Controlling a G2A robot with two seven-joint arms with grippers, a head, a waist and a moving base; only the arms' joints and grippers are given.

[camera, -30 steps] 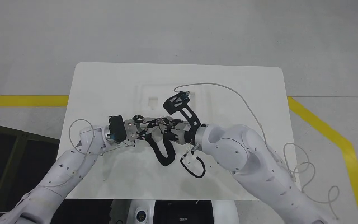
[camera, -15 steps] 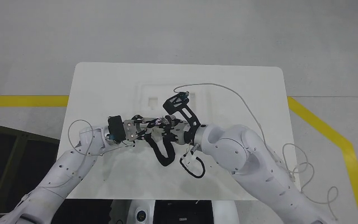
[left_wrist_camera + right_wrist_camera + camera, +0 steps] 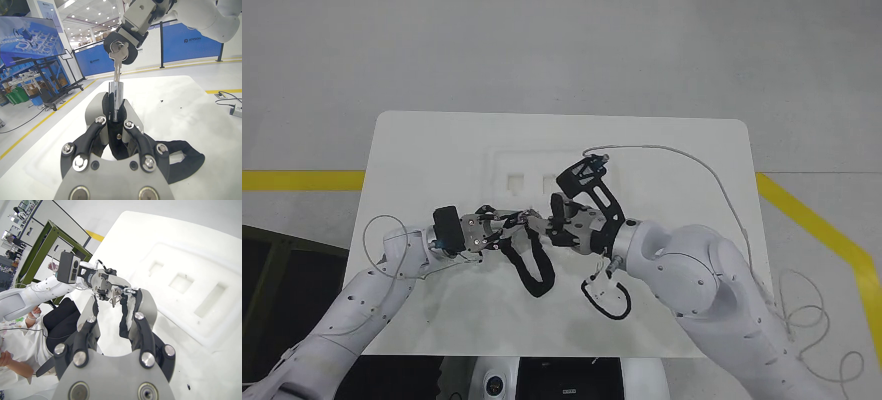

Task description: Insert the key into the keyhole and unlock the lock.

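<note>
Key (image 3: 117,60) is sitting blade-first in the keyhole at the end of the lock (image 3: 115,96), which is one of those chrome-barrel cable jobs. The whole thing is held up in the air just off the robot-facing edge of the foam tray (image 3: 532,157). That tray is white with square pockets cut into it, and it lies flat on a white table (image 3: 422,160) with rounded corners. Out past the tray it's a pale grey factory floor with a yellow line (image 3: 302,180) painted on it, plus blue barrier panels (image 3: 189,47) and a big screen (image 3: 28,37) on a wheeled stand. Now the pincers: the left gripper (image 3: 113,102) is clamped snug around the chrome barrel, and the lock's black cable (image 3: 189,153) droops out of it in a loop on the robot's side of the tray. The right gripper (image 3: 118,298) is spread wide and has hold of nothing, with its tips sitting either side of the key's head. One black pad (image 3: 132,55) is right behind that head, but honestly I can't tell if it's touching the metal or just close.
</note>
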